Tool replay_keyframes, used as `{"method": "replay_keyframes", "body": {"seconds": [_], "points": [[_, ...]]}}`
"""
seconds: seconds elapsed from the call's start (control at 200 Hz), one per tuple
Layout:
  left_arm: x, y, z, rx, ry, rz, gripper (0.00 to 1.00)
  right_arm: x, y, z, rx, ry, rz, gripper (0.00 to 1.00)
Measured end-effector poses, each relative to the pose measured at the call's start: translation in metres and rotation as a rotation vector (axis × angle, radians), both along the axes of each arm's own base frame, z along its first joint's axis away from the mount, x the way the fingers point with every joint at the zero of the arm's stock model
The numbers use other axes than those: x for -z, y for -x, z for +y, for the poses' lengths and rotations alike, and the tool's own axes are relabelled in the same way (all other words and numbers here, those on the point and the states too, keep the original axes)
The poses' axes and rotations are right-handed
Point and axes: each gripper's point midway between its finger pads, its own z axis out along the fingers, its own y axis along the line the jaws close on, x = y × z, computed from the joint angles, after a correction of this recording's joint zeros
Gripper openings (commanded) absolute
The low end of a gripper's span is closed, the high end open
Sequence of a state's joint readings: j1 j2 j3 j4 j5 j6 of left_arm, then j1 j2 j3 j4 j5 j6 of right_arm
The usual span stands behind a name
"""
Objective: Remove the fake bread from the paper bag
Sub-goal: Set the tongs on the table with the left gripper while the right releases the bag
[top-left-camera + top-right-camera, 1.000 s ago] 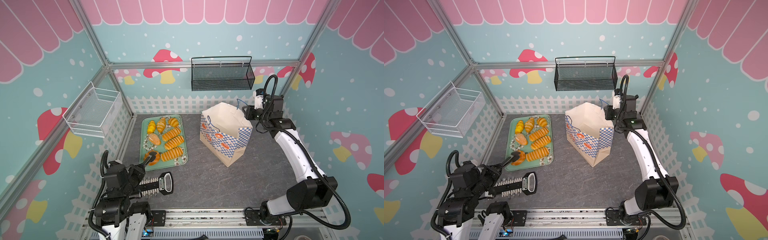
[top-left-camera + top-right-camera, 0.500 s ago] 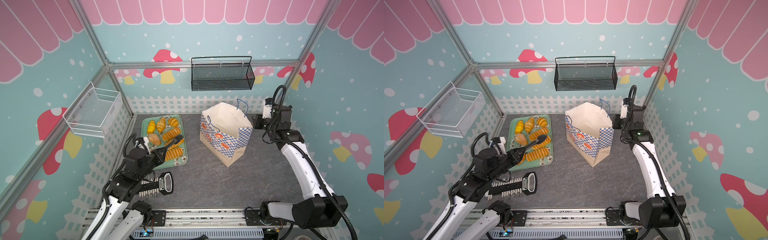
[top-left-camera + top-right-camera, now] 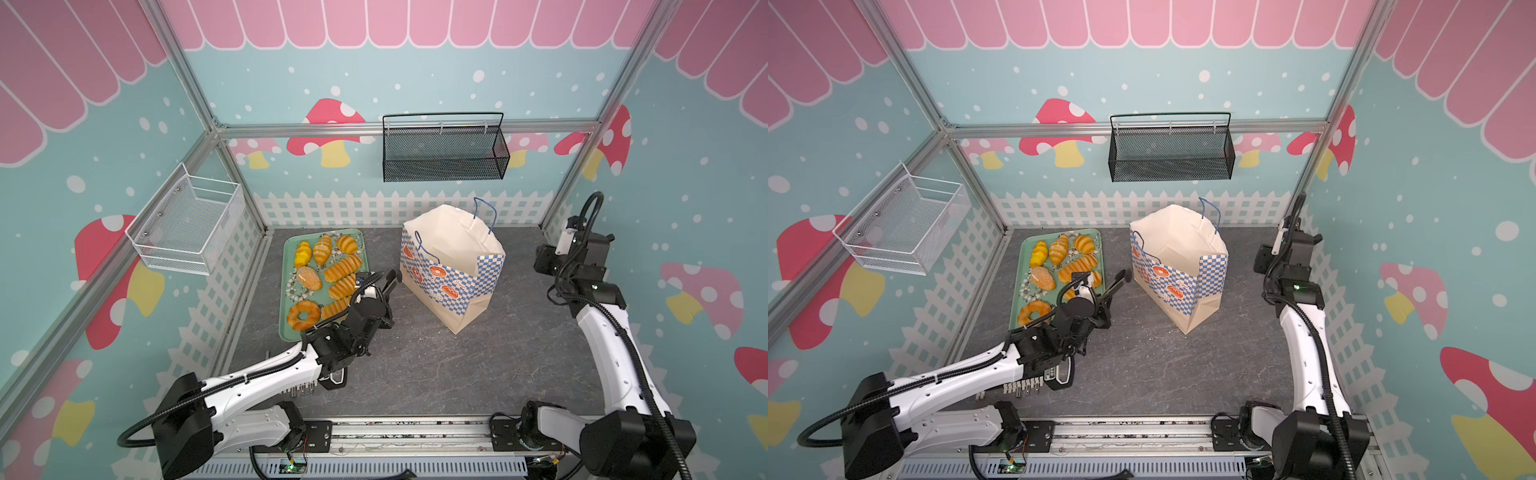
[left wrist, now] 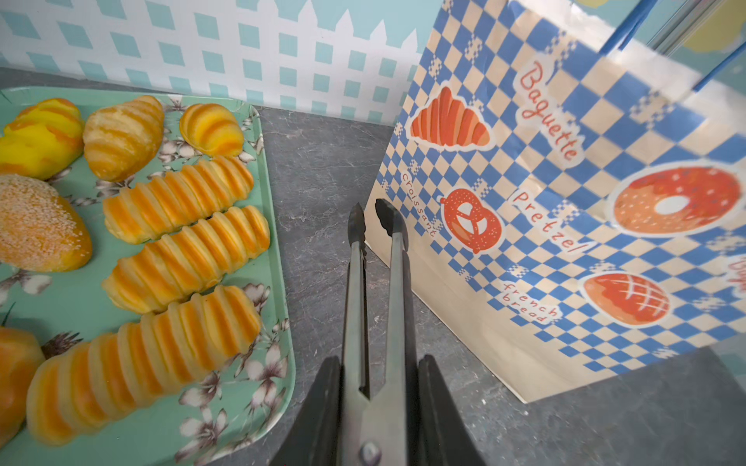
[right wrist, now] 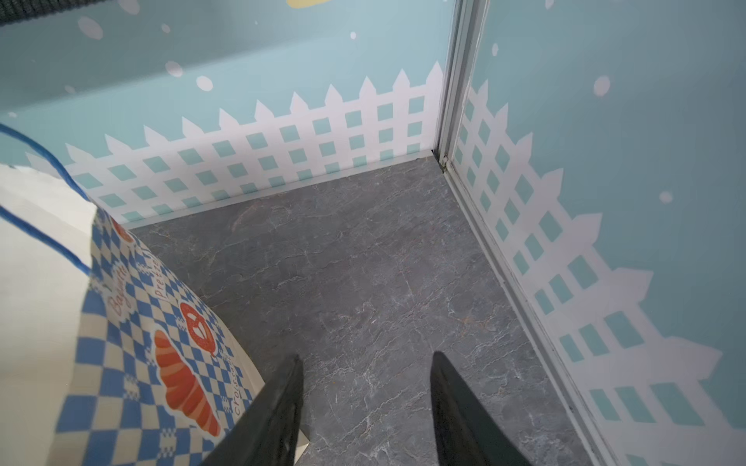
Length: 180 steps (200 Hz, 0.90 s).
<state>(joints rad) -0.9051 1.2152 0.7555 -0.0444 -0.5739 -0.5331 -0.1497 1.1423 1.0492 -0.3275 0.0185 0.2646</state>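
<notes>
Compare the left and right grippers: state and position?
The left gripper is shut on the tongs; the right gripper has its fingers apart, holding nothing. The left sits between the tray and the paper bag, tongs tips close to its side; the right is on the bag's other side, near the back corner. Neither is inside the bag.

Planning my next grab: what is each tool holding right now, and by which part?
Left tool shut on metal tongs, gripped at their hinge end; the tongs' tips are empty. Right tool open, holding nothing.
</notes>
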Motion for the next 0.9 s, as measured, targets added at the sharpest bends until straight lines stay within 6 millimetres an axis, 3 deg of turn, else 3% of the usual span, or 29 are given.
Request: {"method": "replay_keyframes", "body": {"seconds": [0.16,0.305,0.445,0.865,0.9], "points": [[0.024,-0.005,0.000,-0.032,-0.070,-0.014,0.00,0.049,0.017,0.001,0.001,0.012,0.028,0.64],[0.050,-0.011,-0.008,-0.025,-0.126,0.008,0.03,0.074,0.026,-0.004,0.029,0.035,0.013,0.73],[0.079,-0.011,-0.017,-0.015,-0.178,0.042,0.13,0.087,0.032,-0.007,0.045,0.069,-0.026,0.80],[0.118,-0.007,-0.030,0.021,-0.229,0.107,0.48,0.111,0.051,-0.007,0.043,0.142,-0.159,0.86],[0.119,-0.006,-0.030,0.025,-0.232,0.113,0.56,0.115,0.052,-0.006,0.039,0.138,-0.165,0.86]]}}
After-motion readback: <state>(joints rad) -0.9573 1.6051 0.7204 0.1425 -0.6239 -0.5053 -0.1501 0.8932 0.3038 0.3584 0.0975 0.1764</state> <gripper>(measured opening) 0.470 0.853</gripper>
